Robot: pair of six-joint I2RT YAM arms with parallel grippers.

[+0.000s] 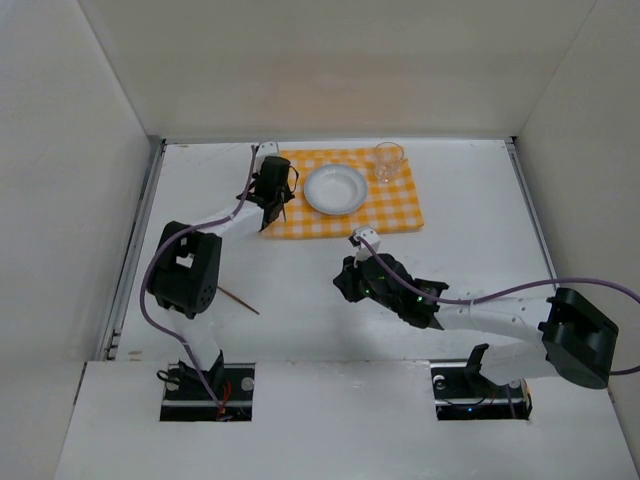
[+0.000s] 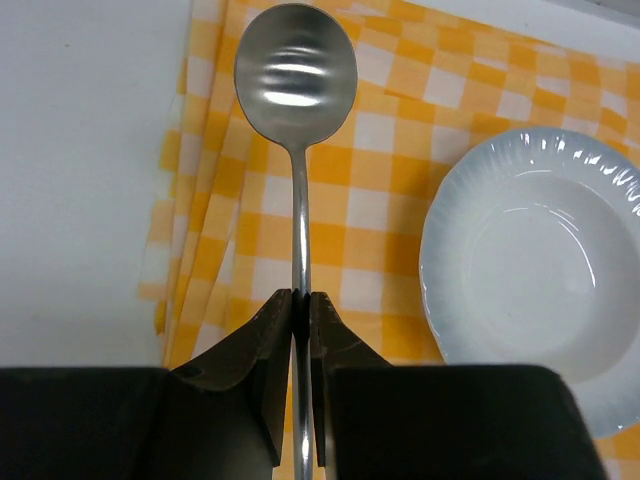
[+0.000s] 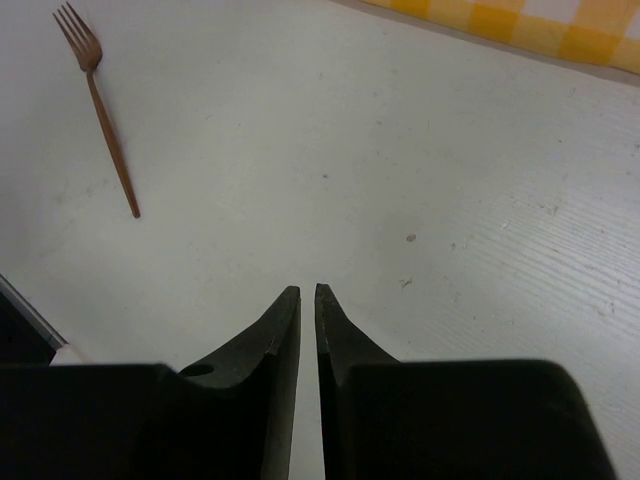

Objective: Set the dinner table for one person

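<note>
Matte-white base: dinner table (image 1: pixel 300 320) fills the work area; both arms bolted at its near edge.
Cloth: orange-and-white checked cloth (image 1: pixel 395 212) laid flat at far centre of table. Done.
Plate: white plate (image 1: pixel 335 189) on cloth, abt centre, nothing on it. Done.
Glass: clear glass (image 1: pixel 389 160) upright at far right of cloth, near plate but apart from it. Done.
Spoon: steel spoon (image 2: pixel 296 70) held, not yet set down. Bowl points far, over left margin of cloth, left of plate w/ a gap. Touching cloth or not: can't tell.
L gripper: left gripper (image 2: pixel 303 300) pinched on spoon handle, jaws parted only by the handle's thickness.
Fork: copper-coloured fork (image 3: pixel 82 42) lies loose on bare table, near left, close by left arm, well apart from cloth. Not placed.
R gripper: right gripper (image 3: pixel 308 295) over bare table, mid-table, on near side of cloth. Jaws all but closed, thin slit between tips, nothing in them.
Progress (est.): past halfway; 3 items set, 1 in transit, 1 outstanding.
Remaining (est.): lower and release spoon beside plate, then fetch fork and lay it by plate.
Risk (est.): fork is thin and flat on table, so likely an awkward pick.
</note>
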